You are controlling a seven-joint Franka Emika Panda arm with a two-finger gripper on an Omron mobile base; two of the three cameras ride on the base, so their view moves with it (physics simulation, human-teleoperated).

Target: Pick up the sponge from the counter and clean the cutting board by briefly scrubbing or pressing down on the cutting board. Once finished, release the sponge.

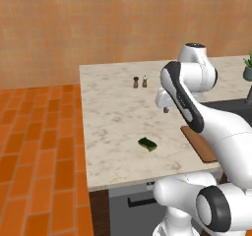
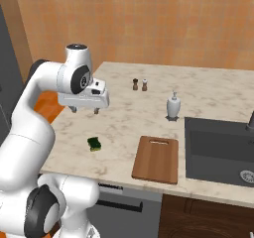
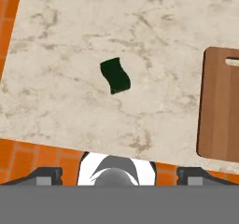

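Pincer [image 2: 85,110]: jaws apart, empty, hanging above the counter [image 2: 208,90].
Sponge [image 2: 94,143]: lies flat on the counter below the pincer, well apart from the cutting board [image 2: 156,158]. Judged light, soft, compressible, not fragile; likely best taken across its narrow waist, on the long sides, pressing gently.

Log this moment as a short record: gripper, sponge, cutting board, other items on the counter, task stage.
gripper: gripper open, empty, raised above the counter
sponge: sponge lies flat on the counter, left of the board, apart from it, untouched
cutting board: cutting board flat near the counter's front edge, beside the sink, nothing on it
other items: two shakers toward the back; soap dispenser behind the board
task stage: sponge not yet picked up
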